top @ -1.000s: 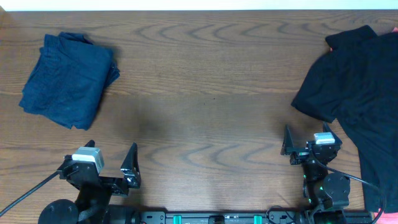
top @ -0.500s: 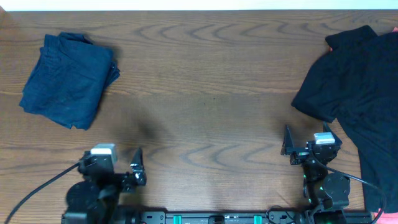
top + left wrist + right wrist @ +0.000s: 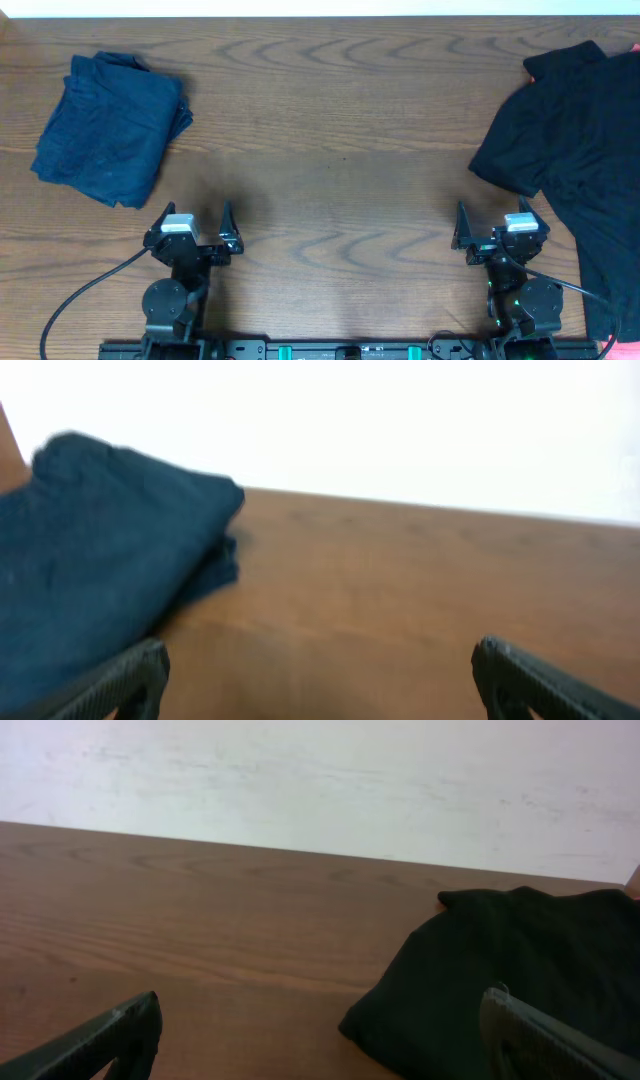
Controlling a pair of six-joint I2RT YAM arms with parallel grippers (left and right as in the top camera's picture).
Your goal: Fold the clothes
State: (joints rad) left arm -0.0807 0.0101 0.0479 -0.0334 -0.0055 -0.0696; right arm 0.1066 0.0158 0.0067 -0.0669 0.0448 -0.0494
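Two lots of clothes are lying on the wooden table [image 3: 330,150], one toward each far corner and well apart.

Lot one: the navy-blue clothes [image 3: 108,128] are sitting at the far left as a rough, layered bundle with its corners slightly askew. In my left wrist view this bundle is filling the left side, and its stacked edges are facing right.

Lot two: the black garment [image 3: 580,130] is spreading loose and rumpled over the far right. It is running down the right side toward the near edge and passing out of the overhead view. In my right wrist view its dark folded edge is lying ahead and to the right.

Lot three: my left gripper [image 3: 191,217] is hovering near the front edge, left of centre. I am holding its fingers spread wide and grasping nothing. The navy bundle is lying beyond it to the left, apart from it.

Lot four: my right gripper [image 3: 493,218] is hovering near the front edge on the right. Its fingers are likewise released wide and are gripping nothing. It is sitting near the black garment's lower edge and is not touching the cloth.
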